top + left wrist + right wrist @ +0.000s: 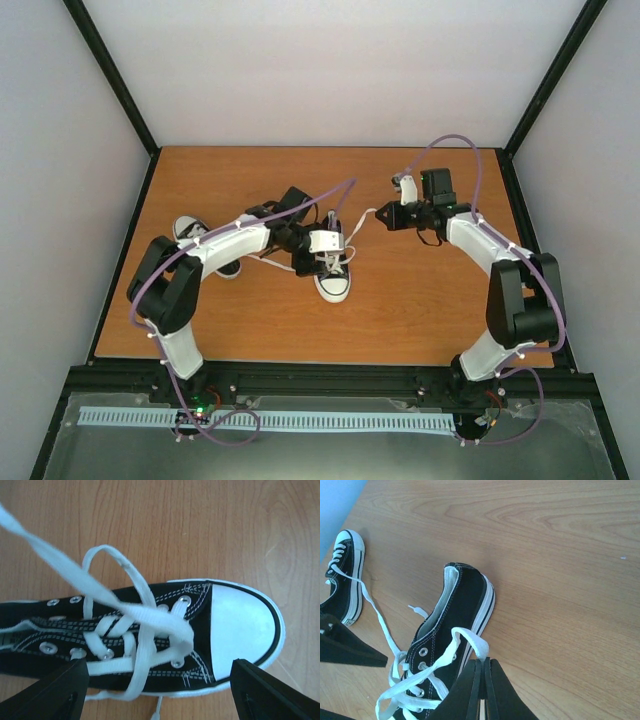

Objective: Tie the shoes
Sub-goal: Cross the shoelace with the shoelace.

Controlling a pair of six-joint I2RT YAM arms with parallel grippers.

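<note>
We see the middle shoe point(333, 281) lying near the centre of the worktop point(420, 310), standing on its sole, with its white toe cap point(240, 627) turned toward the bases of the arms. Its white lace point(451, 652) is not tied: it crosses between the eyelets and lies in loose loops over the tongue and beside the shoe. One strand rises from the upper eyelets and goes away to the right side, and it ends in the right pincer point(482, 664). The fingers point(470, 690) of this pincer are pressed together on that strand, so the pincer holds the lace, lifted above the wood and a little to the right of the shoe. The left pincer point(159, 664) hangs directly over the same shoe, with its jaws spread wide, one dark finger point(55, 692) on each side of the laced part, and it touches nothing that we can see. The second shoe point(190, 232) stands apart at the left of the worktop, partly hidden under the left arm in the top view.
</note>
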